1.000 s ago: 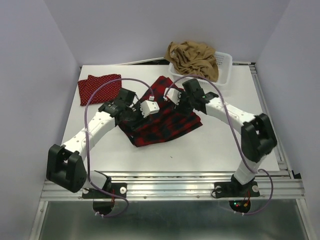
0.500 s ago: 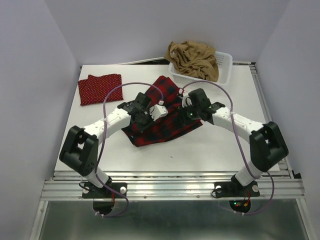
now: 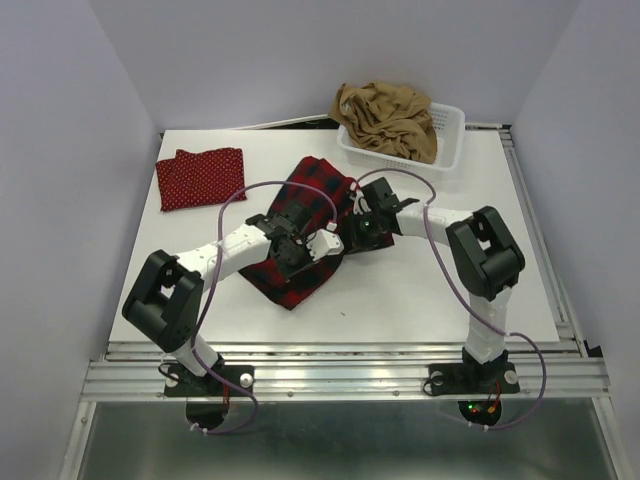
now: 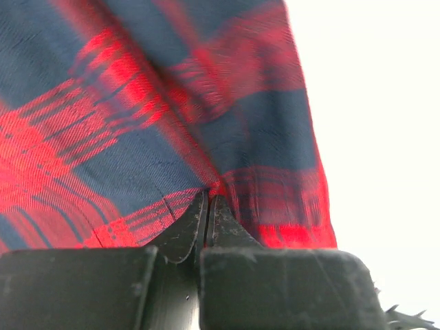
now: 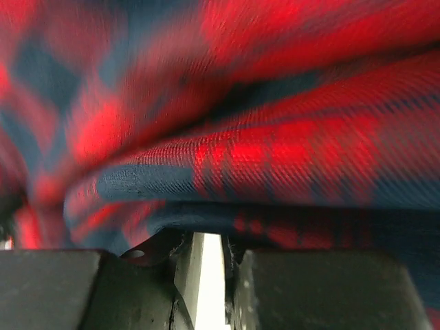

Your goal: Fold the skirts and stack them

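The left gripper (image 4: 207, 203) is clamping fully closed on a fold of the plaid skirt (image 4: 137, 103), its fingertips meeting with woven cloth pinched right at the tips, close to the hem edge. The right gripper (image 5: 206, 242) is sitting at the skirt's opposite, right-hand edge with its jaws drawn nearly together. A thin slit of white is showing between them and cloth is bunching over the tips, so whether it is actually gripping fabric I cannot tell.

The plaid skirt is lying rumpled mid-table (image 3: 430, 290), between the two arms. It is looking light, limp and thin, so it is likely to sag and drag wherever it is unsupported. Pinching corners or hem edges through both layers is looking safer than grabbing the middle, and both ends are needing to lift together.

Further out, the dotted skirt (image 3: 200, 177) is resting folded at the far left, and the tan skirt (image 3: 385, 118) is heaping out of the basket (image 3: 452, 126) at the far right.
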Tool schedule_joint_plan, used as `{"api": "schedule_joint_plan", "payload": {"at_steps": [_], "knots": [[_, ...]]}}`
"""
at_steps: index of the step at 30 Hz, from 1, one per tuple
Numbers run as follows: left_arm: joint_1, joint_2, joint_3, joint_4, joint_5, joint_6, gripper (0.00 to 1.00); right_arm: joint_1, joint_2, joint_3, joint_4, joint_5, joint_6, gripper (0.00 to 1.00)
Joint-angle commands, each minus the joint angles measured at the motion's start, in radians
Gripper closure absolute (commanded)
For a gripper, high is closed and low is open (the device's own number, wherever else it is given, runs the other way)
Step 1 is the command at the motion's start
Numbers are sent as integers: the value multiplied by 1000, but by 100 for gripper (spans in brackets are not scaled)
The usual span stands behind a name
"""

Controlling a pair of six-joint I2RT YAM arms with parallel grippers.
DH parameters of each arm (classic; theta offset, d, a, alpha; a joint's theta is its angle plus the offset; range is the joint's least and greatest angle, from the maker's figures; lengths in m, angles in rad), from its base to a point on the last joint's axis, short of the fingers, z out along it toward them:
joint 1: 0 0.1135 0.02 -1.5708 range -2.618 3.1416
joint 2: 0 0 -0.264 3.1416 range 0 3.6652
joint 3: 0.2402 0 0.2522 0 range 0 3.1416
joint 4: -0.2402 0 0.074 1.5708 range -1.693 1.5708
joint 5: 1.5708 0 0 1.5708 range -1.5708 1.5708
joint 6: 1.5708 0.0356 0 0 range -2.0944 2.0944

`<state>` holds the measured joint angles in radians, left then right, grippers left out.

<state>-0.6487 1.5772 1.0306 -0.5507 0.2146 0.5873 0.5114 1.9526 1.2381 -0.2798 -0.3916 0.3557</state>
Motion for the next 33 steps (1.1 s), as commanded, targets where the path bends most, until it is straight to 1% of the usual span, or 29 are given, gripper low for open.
{"api": "schedule_joint_plan", "payload": {"at_steps": [1,3,6,7,8,10,11,13,14,15,16,17,18,19,20,21,23,24,27,28,31,33], "knots": [[-2,-8,3,-32,130,-105,100,-37,42,89,59,114,-38,81],[3,-8,8,-23,144,-138,100,-37,19,67,60,109,-31,80],[17,-19,13,3,195,-194,100,-47,-116,-40,51,83,-26,80],[17,-25,13,14,197,-214,100,-47,-191,-69,33,80,-29,79],[17,-25,17,20,203,-246,100,-47,-231,-98,24,63,-43,79],[17,-25,22,29,245,-265,100,-47,-303,-175,4,50,-43,78],[17,-26,17,46,268,-288,100,-47,-370,-199,-2,18,-31,77],[15,-31,10,72,281,-311,100,-47,-429,-255,4,-36,8,75],[12,-29,6,93,281,-325,100,-47,-464,-270,39,-109,59,73],[11,-28,6,104,276,-342,100,-47,-475,-279,60,-139,96,72],[11,-20,9,110,279,-378,100,-47,-478,-295,85,-163,135,71],[9,-19,13,116,284,-394,100,-47,-478,-305,132,-194,225,70],[9,-19,14,136,282,-412,100,-47,-466,-322,169,-261,279,69],[9,-23,14,147,279,-443,100,-47,-459,-342,209,-288,332,68],[9,-26,14,161,267,-452,100,-47,-430,-398,317,-329,421,67],[9,-28,17,167,258,-458,100,-37,-411,-425,364,-338,449,68],[9,-28,25,169,241,-466,100,-37,-371,-462,444,-339,476,68],[9,-26,28,166,230,-465,100,-37,-353,-471,453,-334,477,68],[9,-32,42,167,216,-481,100,-28,-259,-459,448,-340,483,69],[9,-39,49,169,215,-484,100,-28,-210,-460,461,-342,483,70],[8,-71,63,161,230,-474,100,-28,-130,-454,459,-346,471,74],[-3,-91,72,140,238,-462,100,-28,-60,-437,449,-351,471,75]]}}
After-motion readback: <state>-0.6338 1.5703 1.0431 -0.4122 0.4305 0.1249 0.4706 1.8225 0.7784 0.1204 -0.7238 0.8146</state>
